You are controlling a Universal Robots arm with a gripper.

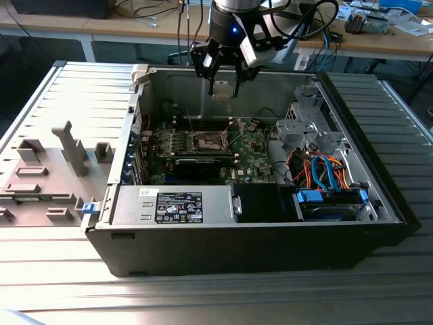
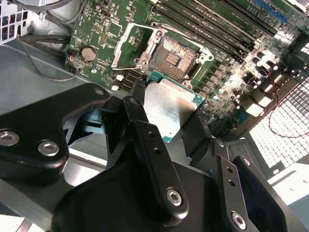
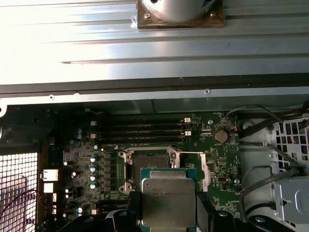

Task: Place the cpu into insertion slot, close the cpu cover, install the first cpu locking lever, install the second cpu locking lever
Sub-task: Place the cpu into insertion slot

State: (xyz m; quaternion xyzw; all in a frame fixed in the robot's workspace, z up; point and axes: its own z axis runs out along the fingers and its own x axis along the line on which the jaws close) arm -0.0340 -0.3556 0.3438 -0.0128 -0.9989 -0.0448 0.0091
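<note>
Two fingers (image 2: 147, 145) clamp the cpu (image 2: 169, 108) between them, well above the uncovered insertion slot (image 2: 170, 58).

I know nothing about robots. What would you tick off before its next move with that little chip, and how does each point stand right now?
1. Chip firmly held: the cpu is clamped in the gripper, metal face showing. Ok.
2. Socket free: the insertion slot has nothing lying in it. Ok.
3. Cover out of the way: the cpu cover is swung open beside the slot. Ok.
4. Chip clear of the board: it hangs well above the slot, touching nothing but the gripper. Ok.
5. Chip squarely over the slot: cannot tell.
6. Chip's corners turned to match the slot: cannot tell.
</note>
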